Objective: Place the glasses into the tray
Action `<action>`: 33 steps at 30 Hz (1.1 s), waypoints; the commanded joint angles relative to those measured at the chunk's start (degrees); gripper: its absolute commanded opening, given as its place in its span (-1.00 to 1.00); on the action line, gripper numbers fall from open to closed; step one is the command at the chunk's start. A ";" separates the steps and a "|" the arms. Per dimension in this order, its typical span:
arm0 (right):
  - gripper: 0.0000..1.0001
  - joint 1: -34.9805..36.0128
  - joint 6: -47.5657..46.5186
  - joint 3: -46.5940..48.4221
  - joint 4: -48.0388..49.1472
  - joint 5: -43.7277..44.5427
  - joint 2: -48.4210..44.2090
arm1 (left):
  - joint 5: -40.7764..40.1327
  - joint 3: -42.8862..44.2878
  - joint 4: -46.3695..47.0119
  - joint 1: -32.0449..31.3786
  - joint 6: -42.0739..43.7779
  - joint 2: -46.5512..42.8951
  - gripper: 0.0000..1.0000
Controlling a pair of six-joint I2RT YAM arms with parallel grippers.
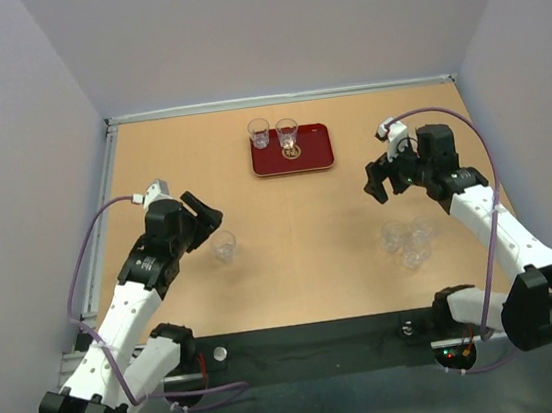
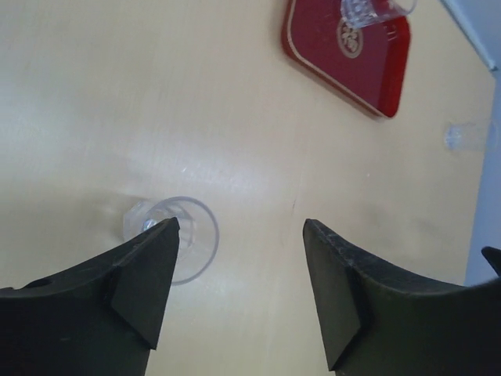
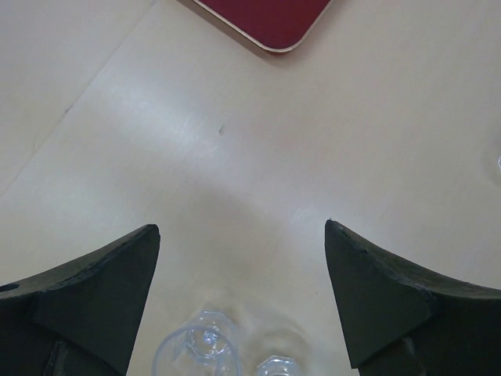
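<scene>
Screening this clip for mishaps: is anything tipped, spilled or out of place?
Nothing stands out. Two glasses stand in the tray, one stands by the left gripper, three cluster near the right gripper; none looks tipped or broken.

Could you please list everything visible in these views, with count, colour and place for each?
dark-red rectangular tray: one, dark red with a round gold emblem, far middle of table
small clear tumblers in tray: two, transparent, one behind the emblem, one at the far left corner
lone clear tumbler: one, transparent, on table beside a finger of the left claw
clustered clear tumblers: three, transparent, on table right of centre, below the right claw
light wooden table: one, tan, under everything
black strip: one, black, table's near edge
purple cables: two, one along each arm
arms: two, white and black, near edge
left claw: one, black, open, empty
right claw: one, black, open, empty
</scene>
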 commanded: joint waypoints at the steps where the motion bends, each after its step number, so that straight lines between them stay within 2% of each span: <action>1: 0.82 -0.17 0.68 -0.22 2.76 -5.14 -2.18 | -1.56 -1.11 -3.13 0.00 -4.75 0.93 0.31; 6: 0.82 -0.25 0.68 -0.31 2.76 -4.27 -1.04 | -3.66 -3.65 -4.18 -0.44 -9.13 1.03 0.16; 11: 0.82 -0.25 0.51 -0.40 2.76 -3.30 -1.13 | -6.82 -5.59 -5.41 -0.70 -12.13 1.64 0.15; 18: 0.82 -0.25 0.42 -0.22 2.76 -2.51 -0.95 | -6.93 -7.08 -3.66 -1.32 -14.50 4.80 0.15; 23: 0.82 -0.34 0.33 -0.23 2.76 -2.16 -1.04 | -6.92 -7.79 -1.02 -1.58 -15.38 8.40 0.06; 26: 0.82 -0.34 0.25 -0.23 2.85 -1.98 -1.13 | -7.01 -7.79 0.03 -1.67 -15.30 9.46 -0.07; 30: 0.82 -0.34 0.33 -0.23 2.76 -2.07 -1.30 | -6.74 -8.49 1.53 -1.76 -14.95 9.73 -0.56; 31: 0.82 -0.34 0.25 -0.22 2.76 -2.15 -1.39 | -6.74 -8.75 1.97 -1.76 -14.60 9.81 -0.75; 33: 0.82 -0.34 0.24 -0.14 2.76 -1.98 -1.57 | -6.66 -8.67 2.32 -1.76 -14.16 9.99 -0.91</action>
